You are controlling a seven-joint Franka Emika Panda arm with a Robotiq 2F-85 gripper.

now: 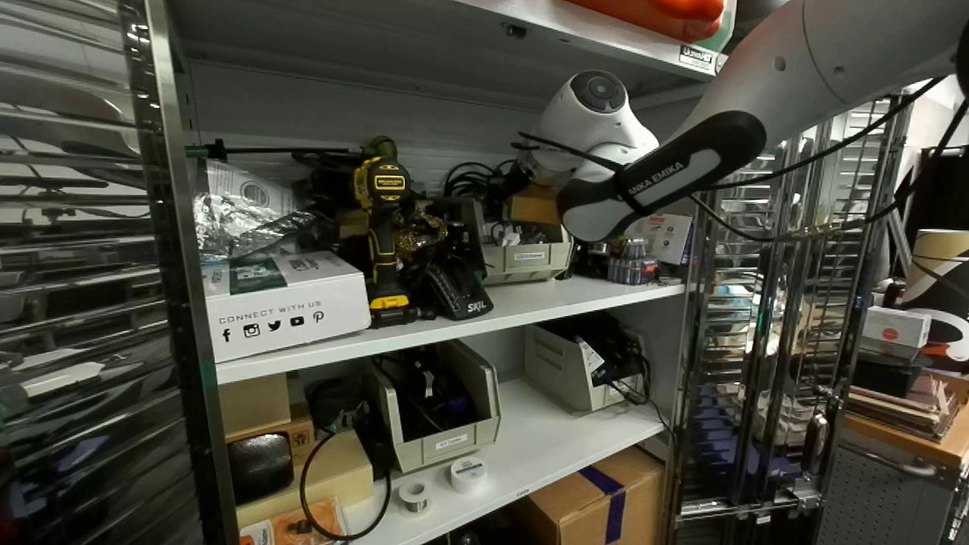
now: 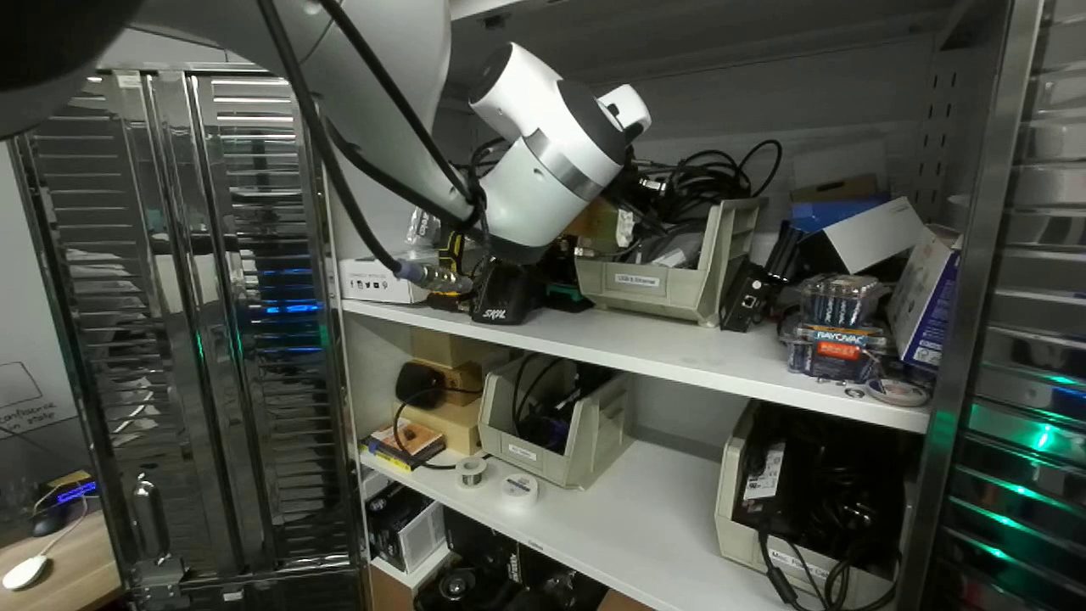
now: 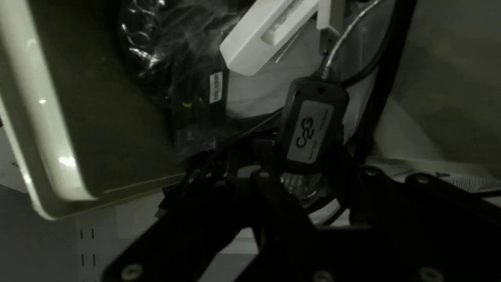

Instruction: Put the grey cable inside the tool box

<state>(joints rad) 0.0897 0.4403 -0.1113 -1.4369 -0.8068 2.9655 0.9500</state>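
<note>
In the wrist view, a dark grey C2G adapter point(image 3: 309, 125) with a clear silvery cable point(image 3: 344, 35) is between the dark fingertips of my gripper point(image 3: 305, 154). The fingers are partly closed and appear to touch its sides; the lower right corner is hidden. It is at a beige open bin point(image 3: 43, 98) that holds bagged cables and a white plug part point(image 3: 258, 47). This bin, labelled USB & Ethernet, shows in both exterior views point(image 1: 522, 271) point(image 2: 679, 297) on the upper shelf. No lidded tool box shows. The arm partly hides the gripper in both exterior views.
On the upper shelf stand a yellow drill point(image 1: 390, 227), a SKIL tool point(image 1: 458, 291), a white box point(image 1: 291, 318) and battery packs point(image 2: 836, 335). Black cables point(image 2: 721, 174) stick up behind the bin. More bins point(image 1: 435, 446) point(image 2: 747, 526) stand below. Slatted metal doors point(image 2: 254, 339) flank the shelves.
</note>
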